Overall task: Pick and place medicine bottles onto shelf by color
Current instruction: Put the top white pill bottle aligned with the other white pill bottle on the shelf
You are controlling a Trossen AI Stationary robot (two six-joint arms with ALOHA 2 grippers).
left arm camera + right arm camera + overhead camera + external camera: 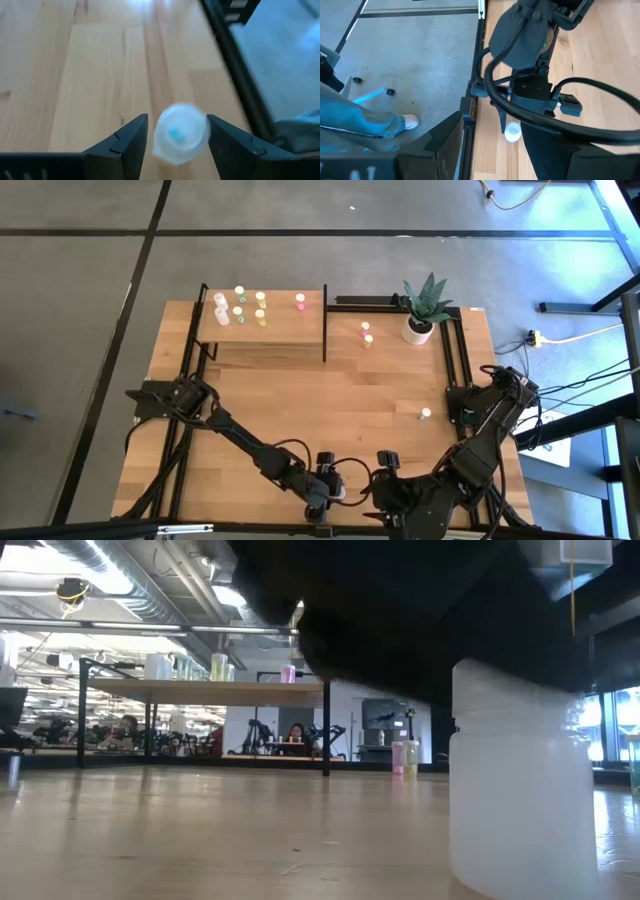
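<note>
A small whitish medicine bottle with a white top (pixel 180 134) stands upright on its base on the table by the near edge; it looms large in the low view (pixel 520 780). My left gripper (pixel 177 119) is open, slanting down, with one finger on each side of this bottle. My right gripper (pixel 490 126) hangs open with nothing between its fingers, higher up, just right of the left one (pixel 386 462). The shelf (pixel 270 330) at the far left carries several bottles (pixel 245 305). My left gripper has its fingers (pixel 131 142) beside the top of the bottle (pixel 165 131), slanting down from the table's left side. A strip of wood shows between one finger and the bottle. I cannot tell whether the other finger touches it.
Two bottles, pink and yellow, (pixel 367 335) stand on the table right of the shelf, and another (pixel 425 414) near the right edge. A potted plant (pixel 425 310) sits at the far right. Black rails (pixel 455 370) line the table's sides. A person's leg (pixel 365 120) shows on the floor.
</note>
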